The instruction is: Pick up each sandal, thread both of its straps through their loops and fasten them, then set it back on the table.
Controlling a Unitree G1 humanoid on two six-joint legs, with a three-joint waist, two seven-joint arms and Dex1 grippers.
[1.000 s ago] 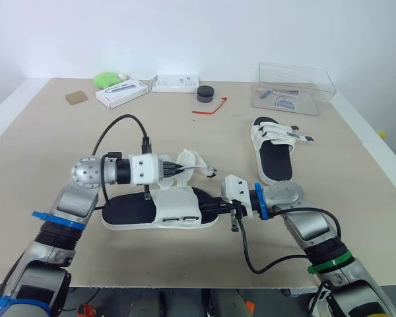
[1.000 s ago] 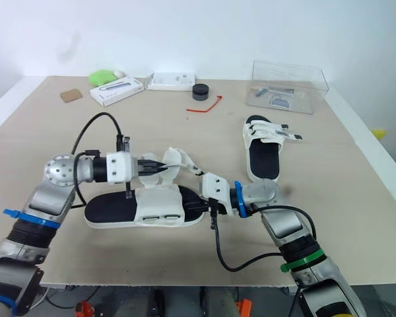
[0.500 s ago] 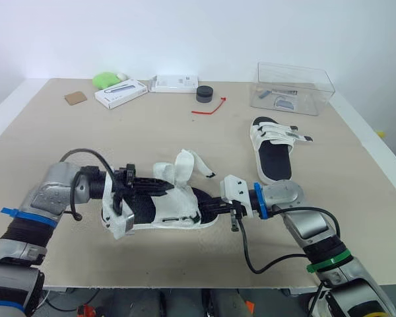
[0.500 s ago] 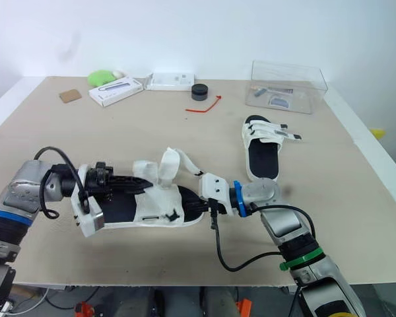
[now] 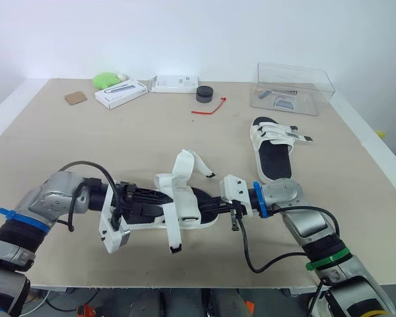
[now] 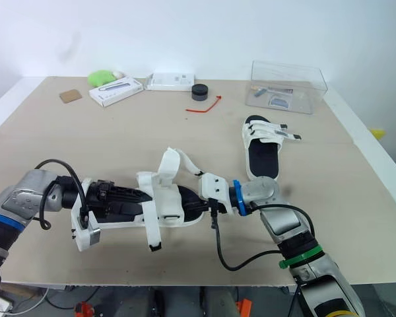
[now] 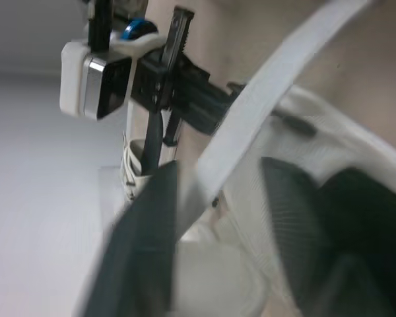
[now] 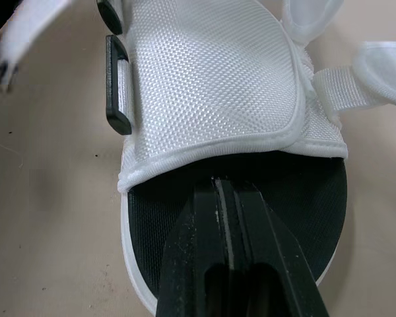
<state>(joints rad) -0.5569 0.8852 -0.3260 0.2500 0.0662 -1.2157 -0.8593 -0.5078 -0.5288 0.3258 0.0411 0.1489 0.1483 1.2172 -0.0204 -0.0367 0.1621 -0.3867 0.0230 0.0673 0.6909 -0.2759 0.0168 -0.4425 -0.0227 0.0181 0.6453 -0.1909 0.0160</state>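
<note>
Near sandal [image 5: 188, 212] at front of table [image 5: 86, 145], both straps [image 5: 183, 165] loose, unthreaded. Right gripper [image 8: 223, 188] fully closed, tips on its black footbed [image 8: 303, 198]. Left gripper [image 5: 155, 203] at heel end; grip unclear. Far sandal [image 5: 272, 148] looks fastened, set down; half remains.

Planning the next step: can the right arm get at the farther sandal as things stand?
Probably yes: the way from the right gripper to the far sandal looks free. But that gripper, shut, rests on the near sandal.
</note>
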